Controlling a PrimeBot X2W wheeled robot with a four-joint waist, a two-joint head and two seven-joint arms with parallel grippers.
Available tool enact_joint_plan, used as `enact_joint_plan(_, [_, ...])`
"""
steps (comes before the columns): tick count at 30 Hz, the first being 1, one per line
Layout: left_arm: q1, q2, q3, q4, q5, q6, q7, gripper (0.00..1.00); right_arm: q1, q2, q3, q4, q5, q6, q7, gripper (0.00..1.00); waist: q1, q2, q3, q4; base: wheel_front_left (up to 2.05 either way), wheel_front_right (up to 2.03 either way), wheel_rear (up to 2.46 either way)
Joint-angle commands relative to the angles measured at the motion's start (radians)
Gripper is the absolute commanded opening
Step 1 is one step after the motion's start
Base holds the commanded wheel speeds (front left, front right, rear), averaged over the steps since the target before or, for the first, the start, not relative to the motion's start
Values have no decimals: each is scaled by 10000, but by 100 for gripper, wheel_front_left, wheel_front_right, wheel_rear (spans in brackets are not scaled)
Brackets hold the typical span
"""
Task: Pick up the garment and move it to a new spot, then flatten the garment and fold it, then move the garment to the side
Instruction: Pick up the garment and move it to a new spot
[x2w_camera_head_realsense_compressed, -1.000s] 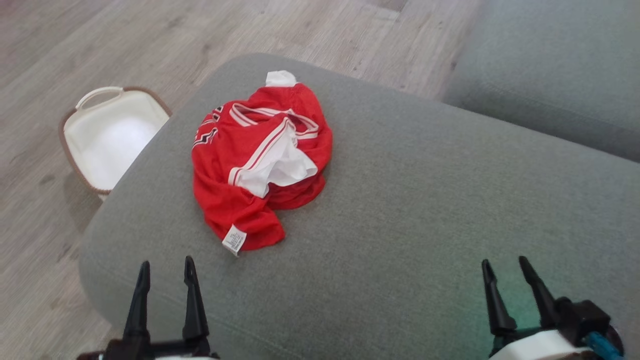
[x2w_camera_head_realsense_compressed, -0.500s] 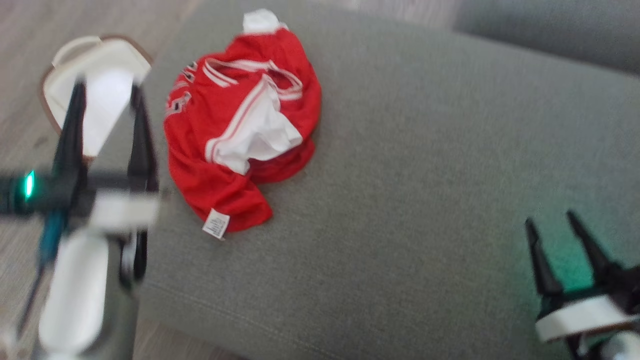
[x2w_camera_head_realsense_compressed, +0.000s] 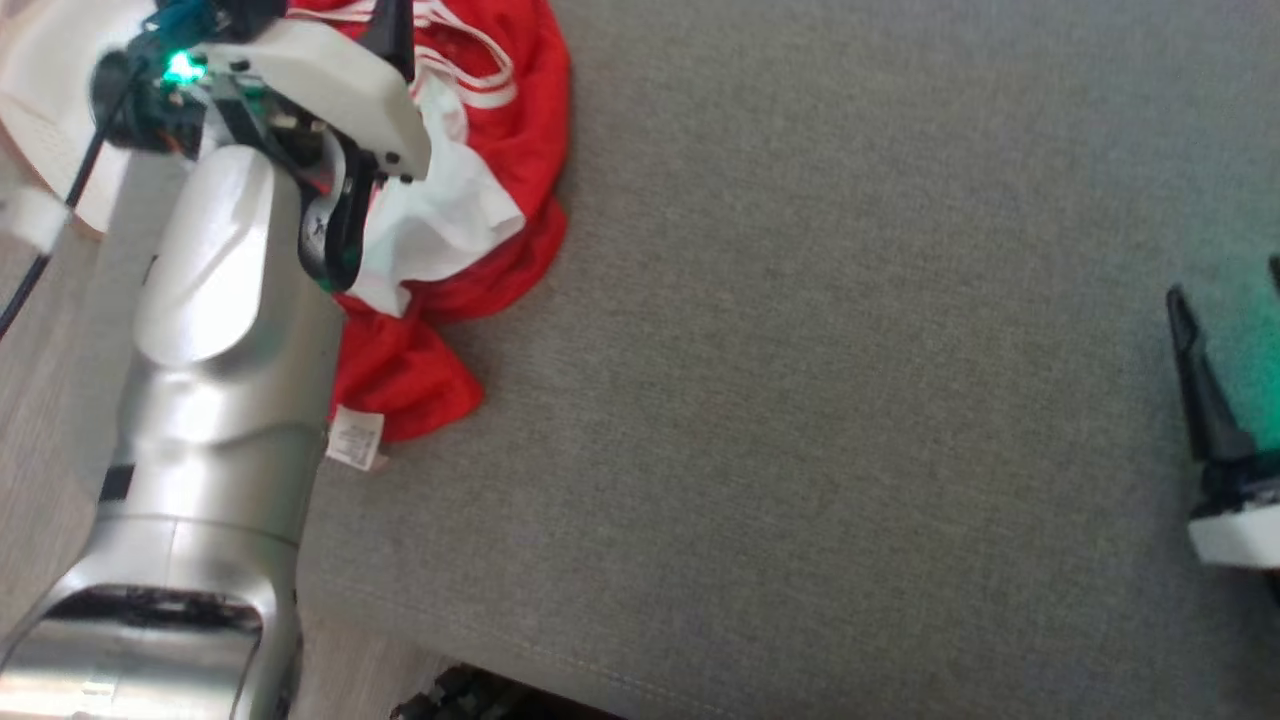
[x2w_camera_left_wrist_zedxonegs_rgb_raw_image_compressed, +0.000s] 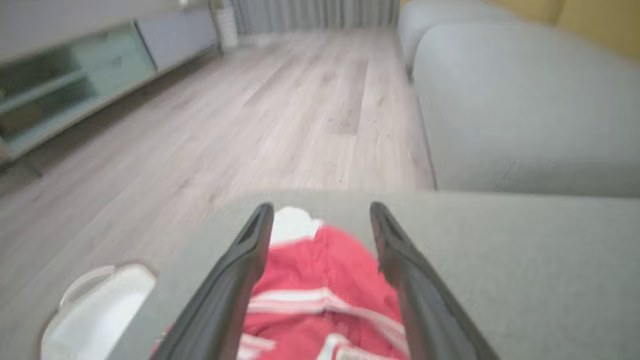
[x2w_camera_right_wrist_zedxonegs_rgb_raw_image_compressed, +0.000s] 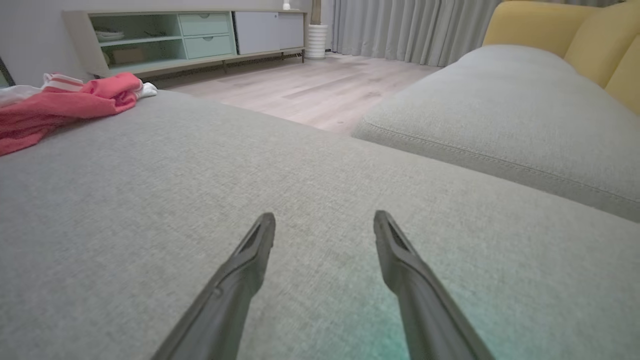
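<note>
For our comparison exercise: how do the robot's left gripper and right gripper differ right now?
Left gripper is over the red jersey; right gripper is over bare grey cushion. Left gripper reaches far forward; right gripper sits back near the robot. Both are open and empty.

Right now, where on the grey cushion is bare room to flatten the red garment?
Free: the broad grey fabric cushion between the crumpled red-and-white garment and the open right gripper. Crowded: the cushion's left end, where the open left gripper hovers over the garment.
</note>
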Motion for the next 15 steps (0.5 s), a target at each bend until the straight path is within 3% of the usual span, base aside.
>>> enact_joint_plan(1, [-479,418,277,831,-63,-14,251,100,-185,-444,85,-512,123,-9,48,100,-3,1,502,-272,0,0,0])
enact_joint_plan(7, [-726,261,91,3304,-472,-342,1000,100,-303,-578,58,-622,162,-9,115,100,-3,1,864,-474,0,0,0])
enact_joint_plan(8, [-762,282,60,3582,-481,-369,996,91,-317,-555,66,-615,150,-9,107,100,-3,1,879,-503,0,0,0])
enact_joint_plan(9, [-819,335,46,3782,-470,-378,860,27,-339,-522,83,-602,144,-9,98,100,-3,1,886,-539,0,0,0])
enact_joint_plan(10, [-880,384,20,3924,-446,-390,650,0,-365,-488,105,-581,137,-9,87,100,-3,1,877,-570,0,0,0])
enact_joint_plan(15, [-1448,688,-208,4087,-101,-320,-873,0,-434,-202,224,-254,107,-9,-16,100,-3,1,422,-646,0,0,0])
